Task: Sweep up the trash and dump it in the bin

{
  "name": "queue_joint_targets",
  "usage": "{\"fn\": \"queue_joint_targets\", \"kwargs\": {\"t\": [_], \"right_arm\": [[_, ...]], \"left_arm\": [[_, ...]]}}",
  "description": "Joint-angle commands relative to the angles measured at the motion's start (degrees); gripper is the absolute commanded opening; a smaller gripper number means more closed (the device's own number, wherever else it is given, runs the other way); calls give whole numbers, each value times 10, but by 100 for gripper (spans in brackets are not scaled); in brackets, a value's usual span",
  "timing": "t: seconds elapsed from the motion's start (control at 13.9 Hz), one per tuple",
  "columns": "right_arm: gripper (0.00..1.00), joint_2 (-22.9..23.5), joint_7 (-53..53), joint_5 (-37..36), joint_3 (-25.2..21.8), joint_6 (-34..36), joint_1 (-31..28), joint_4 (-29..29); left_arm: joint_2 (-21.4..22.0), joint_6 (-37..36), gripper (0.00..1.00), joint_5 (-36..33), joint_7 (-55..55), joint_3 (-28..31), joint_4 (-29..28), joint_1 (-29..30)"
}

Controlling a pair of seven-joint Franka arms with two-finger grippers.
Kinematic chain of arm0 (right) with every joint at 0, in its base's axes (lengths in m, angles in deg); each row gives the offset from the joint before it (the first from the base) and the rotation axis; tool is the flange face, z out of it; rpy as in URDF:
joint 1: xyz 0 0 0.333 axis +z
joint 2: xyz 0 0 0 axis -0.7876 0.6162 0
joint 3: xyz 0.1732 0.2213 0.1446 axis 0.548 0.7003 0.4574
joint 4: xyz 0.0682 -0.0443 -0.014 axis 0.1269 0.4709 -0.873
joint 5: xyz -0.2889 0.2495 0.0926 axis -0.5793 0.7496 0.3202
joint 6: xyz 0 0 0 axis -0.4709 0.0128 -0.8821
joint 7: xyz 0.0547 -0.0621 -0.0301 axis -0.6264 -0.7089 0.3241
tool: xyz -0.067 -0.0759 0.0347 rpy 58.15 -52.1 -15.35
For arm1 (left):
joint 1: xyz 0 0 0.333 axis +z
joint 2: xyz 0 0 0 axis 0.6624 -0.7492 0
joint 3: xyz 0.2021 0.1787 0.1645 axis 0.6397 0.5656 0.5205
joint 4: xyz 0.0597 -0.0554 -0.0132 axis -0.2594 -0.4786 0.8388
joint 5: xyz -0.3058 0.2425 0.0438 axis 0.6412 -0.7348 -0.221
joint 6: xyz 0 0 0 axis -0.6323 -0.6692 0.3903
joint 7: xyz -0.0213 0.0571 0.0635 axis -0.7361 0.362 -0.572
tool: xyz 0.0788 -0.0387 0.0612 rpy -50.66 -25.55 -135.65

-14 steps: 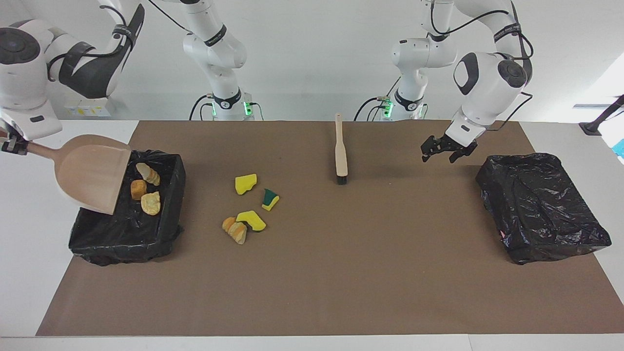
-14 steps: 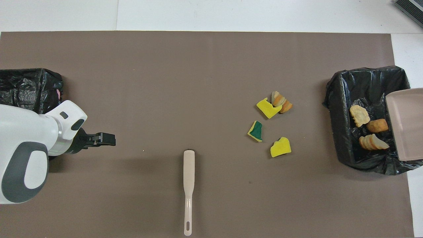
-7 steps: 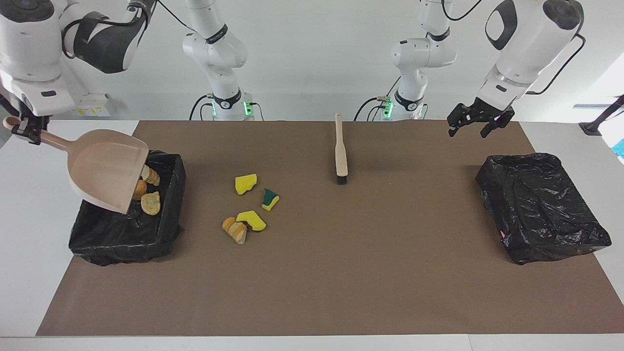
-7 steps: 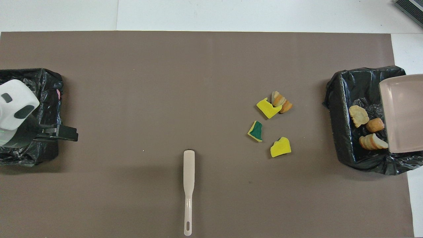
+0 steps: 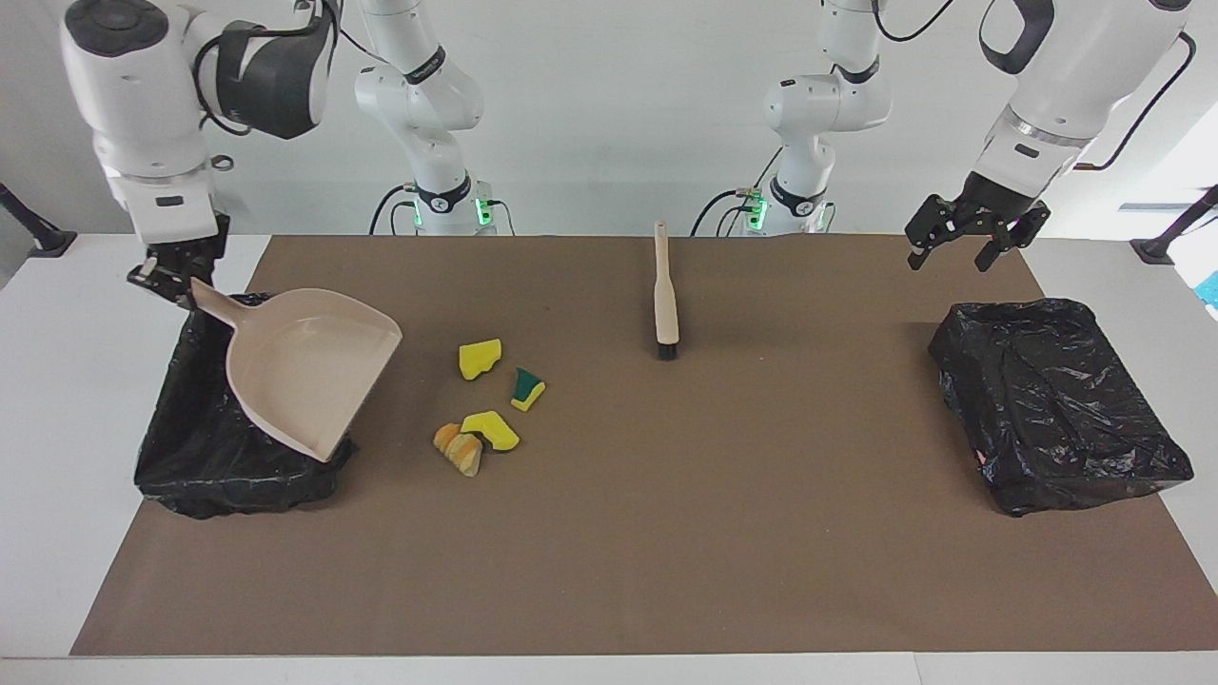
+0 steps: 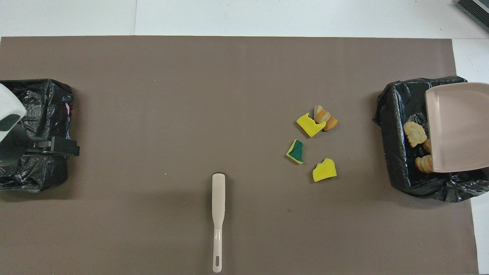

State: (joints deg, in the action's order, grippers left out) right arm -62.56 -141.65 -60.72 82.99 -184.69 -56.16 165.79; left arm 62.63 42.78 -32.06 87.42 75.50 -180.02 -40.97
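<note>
The beige plastic dustpan [image 5: 309, 376] has swung level over the black-lined bin [image 5: 205, 447], right pincer [image 5: 171, 281] clamping its handle; left pincer [image 5: 966, 238] is hanging apart. Four yellow sponge and bread scraps [image 5: 485, 404] are lying on the desk beside the bin, three more [image 6: 416, 147] inside it.

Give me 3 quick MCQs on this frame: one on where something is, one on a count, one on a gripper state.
1. Where is the brush?
A. in a bin
B. on the brown mat, nearer to the robots than the scraps
C. in the left gripper

2. How many scraps lie on the mat outside the bins?
A. two
B. four
C. seven

3. What is the right gripper doing?
A. shut on the dustpan handle
B. open over the brush
C. resting on the mat

Answers:
1 B: it lies flat on the mat, untouched.
2 B: three sponge pieces and one bread-like lump.
3 A: the dustpan hangs from it over the bin.
</note>
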Motion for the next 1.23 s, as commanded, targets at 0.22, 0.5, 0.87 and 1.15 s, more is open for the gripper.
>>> {"fn": "queue_joint_targets", "kwargs": {"t": [0.22,0.5,0.87,1.15], "right_arm": [[0,-7,353,92,-2,18,125,24],[0,38,606,168,-2,-32,200,17],[0,136,912,181,-2,-148,326,-4],[0,239,1029,170,-3,-184,385,-86]], "left_arm": [[-5,-27,100,-8,-9,-6,16,5],[-4,-23,100,-8,-27,-5,10,7],[-3,-19,100,-8,-27,-6,4,6],[-4,-16,100,-8,-28,-6,4,6]]}}
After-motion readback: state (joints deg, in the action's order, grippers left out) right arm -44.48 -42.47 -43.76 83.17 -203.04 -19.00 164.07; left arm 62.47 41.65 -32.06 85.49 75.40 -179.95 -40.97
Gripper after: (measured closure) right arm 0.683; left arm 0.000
